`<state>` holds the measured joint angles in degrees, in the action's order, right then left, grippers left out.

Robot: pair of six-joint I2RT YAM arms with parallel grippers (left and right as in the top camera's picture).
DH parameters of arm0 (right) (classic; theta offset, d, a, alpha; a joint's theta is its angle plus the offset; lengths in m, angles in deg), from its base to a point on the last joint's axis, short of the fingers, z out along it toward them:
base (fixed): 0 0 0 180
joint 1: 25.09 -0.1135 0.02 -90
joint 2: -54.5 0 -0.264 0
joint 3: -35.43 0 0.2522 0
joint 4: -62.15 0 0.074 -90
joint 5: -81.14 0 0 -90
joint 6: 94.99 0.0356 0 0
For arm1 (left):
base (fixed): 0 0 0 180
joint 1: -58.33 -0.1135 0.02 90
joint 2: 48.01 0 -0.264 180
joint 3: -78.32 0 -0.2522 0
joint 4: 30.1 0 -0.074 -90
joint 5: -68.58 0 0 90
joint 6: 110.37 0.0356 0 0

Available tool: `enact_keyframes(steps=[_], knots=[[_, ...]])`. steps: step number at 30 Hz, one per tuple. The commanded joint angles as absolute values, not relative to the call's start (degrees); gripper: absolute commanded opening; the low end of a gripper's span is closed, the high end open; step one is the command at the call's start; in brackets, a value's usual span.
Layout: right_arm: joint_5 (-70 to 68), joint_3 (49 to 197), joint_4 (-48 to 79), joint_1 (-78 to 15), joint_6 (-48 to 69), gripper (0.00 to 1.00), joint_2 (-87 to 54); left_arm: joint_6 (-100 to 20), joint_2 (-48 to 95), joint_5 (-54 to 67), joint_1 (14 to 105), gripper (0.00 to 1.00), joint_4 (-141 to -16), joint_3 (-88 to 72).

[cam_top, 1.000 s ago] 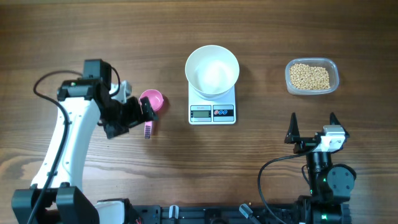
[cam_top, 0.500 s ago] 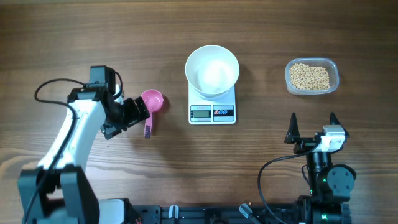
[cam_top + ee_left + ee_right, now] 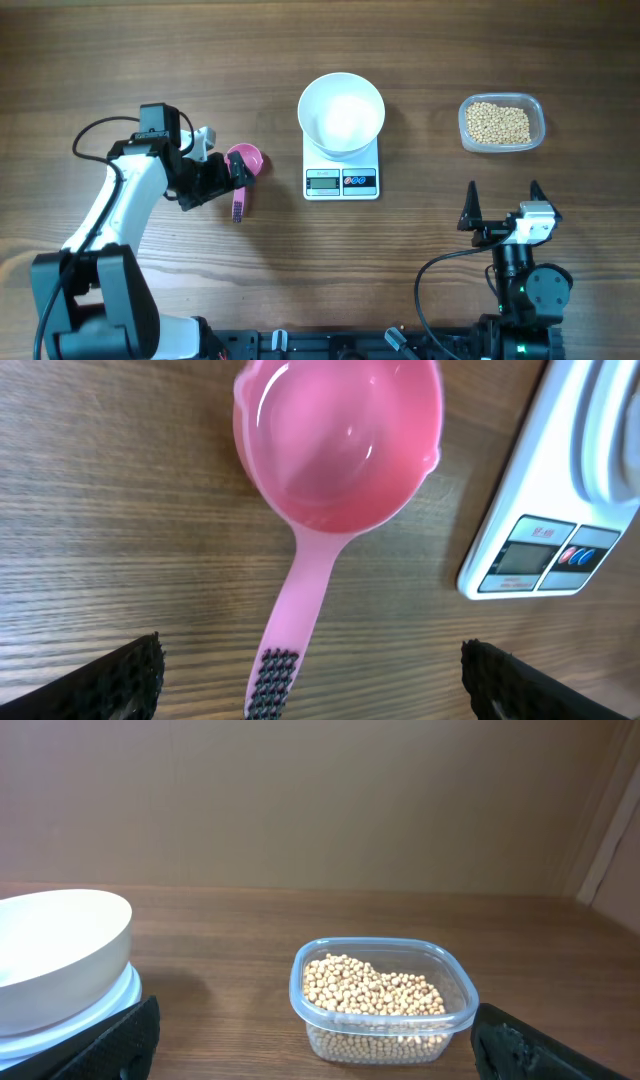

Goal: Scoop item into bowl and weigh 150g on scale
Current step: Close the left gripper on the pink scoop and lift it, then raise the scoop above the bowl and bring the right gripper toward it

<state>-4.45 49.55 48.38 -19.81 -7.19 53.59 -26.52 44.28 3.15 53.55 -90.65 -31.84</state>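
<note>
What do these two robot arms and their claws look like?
The left arm has a long white shell with black joints and a looping black cable. The right arm is mostly black, with a white block near its claw and a green light. The left claw and right claw each have two black fingers with nubbly pads.

The left arm has swung and now bends more, so its big lower part shows more at the bottom edge. The left gripper has slid a little closer to the pink scoop and turned a bit. Now the scoop's handle lies in the middle between the wide jaws. The cup sits just past their tips.
</note>
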Motion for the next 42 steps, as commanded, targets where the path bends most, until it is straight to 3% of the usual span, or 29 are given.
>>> enact_keyframes(steps=[1,10,15,23,28,42], knots=[[-5.4,49.5,48.4,-20.1,-6.4,1.00,53.7,-24.4,48.1,4.9,53.4,1.00,-90.4,-32.7],[-5.4,49.5,48.4,-20.1,-6.4,1.00,53.7,-23.5,54.2,9.7,53.4,1.00,-85.1,-32.9],[-5.4,49.5,48.4,-20.1,-6.4,1.00,53.7,-23.5,55.6,10.7,53.4,0.85,-83.0,-32.9],[-5.4,49.5,48.4,-20.1,-6.4,1.00,53.7,-23.6,56.8,10.7,53.3,0.47,-80.9,-32.9],[-5.4,49.5,48.4,-20.1,-6.4,1.00,53.7,-23.6,56.8,10.7,53.3,0.30,-80.7,-32.9],[-5.4,49.5,48.4,-20.1,-6.4,1.00,53.7,-23.8,56.8,14.6,53.3,0.19,-81.8,-32.8]])
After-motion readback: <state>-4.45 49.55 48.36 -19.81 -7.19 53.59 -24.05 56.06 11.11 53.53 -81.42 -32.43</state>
